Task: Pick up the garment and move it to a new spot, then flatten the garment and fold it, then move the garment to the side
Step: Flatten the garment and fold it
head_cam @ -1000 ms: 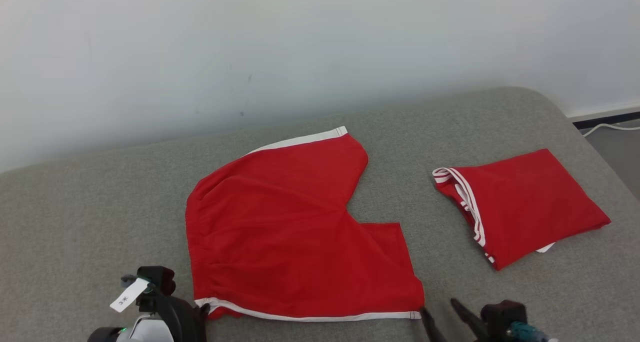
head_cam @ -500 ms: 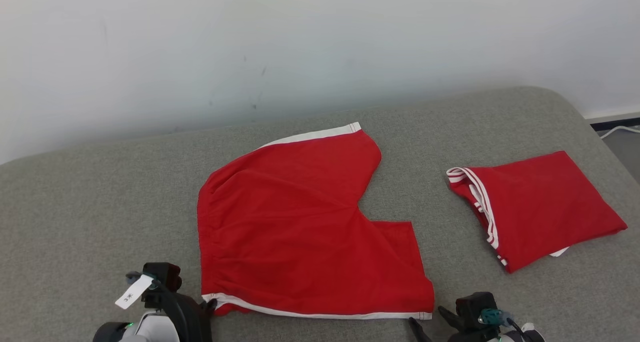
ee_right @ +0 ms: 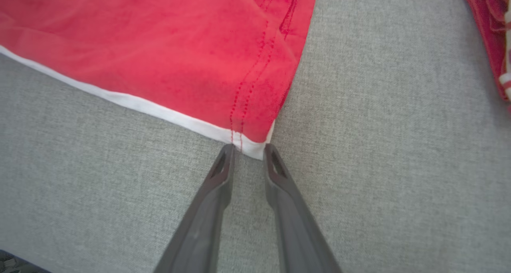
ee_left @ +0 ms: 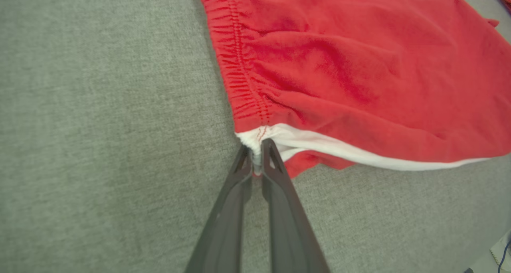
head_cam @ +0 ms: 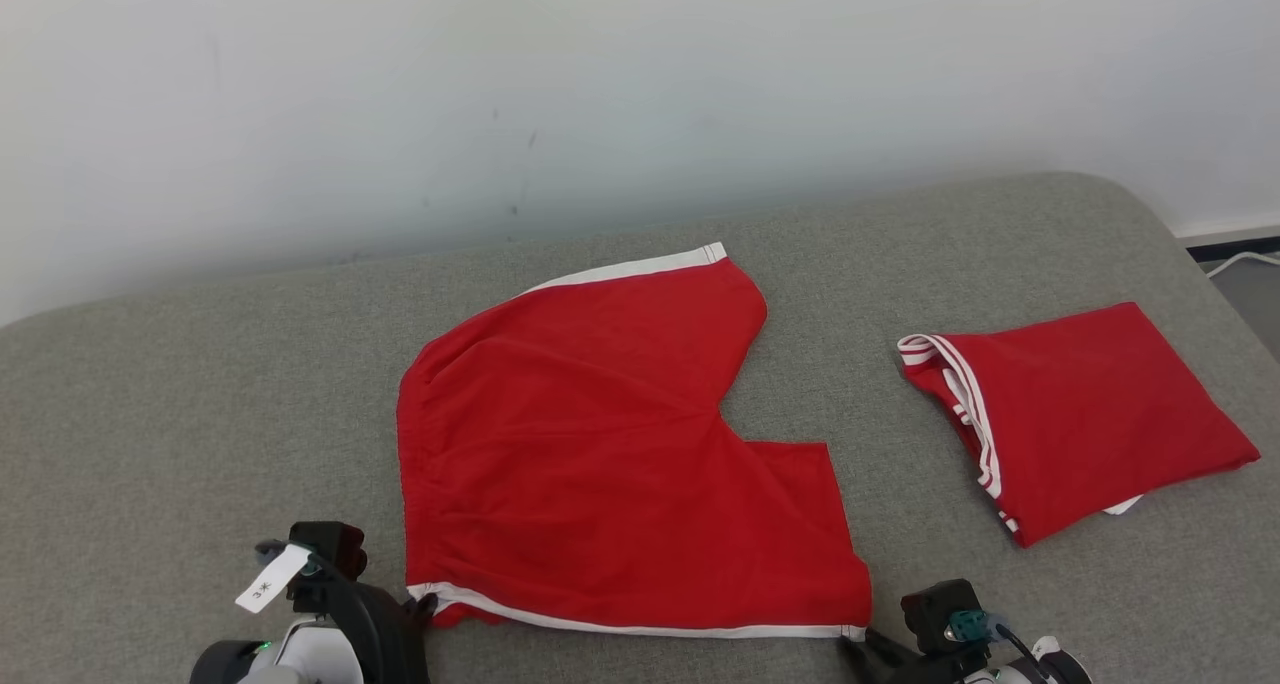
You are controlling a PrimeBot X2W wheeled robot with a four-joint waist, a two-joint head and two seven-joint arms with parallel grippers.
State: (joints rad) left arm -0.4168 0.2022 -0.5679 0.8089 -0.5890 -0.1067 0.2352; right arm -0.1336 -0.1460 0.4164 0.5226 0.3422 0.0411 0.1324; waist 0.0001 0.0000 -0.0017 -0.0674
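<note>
Grey upholstered padding (head_cam: 200, 414) carries the red cloth shorts with white trim (head_cam: 600, 464) at mid-frame; likely limp and light, best taken by corners. My left hand (ee_left: 257, 154) pinches the waistband corner; my right hand (ee_right: 248, 149), fingers parted, brackets the hem corner.

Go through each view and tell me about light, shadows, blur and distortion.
Head view: soft even light, no glare, barely any shadow around the shorts; the wall looks hazy. Left wrist view: waistband stitching sharp, the dark fingers blur toward the bottom edge. Right wrist view: hem stitching crisp, the folded garment at the corner is soft.
</note>
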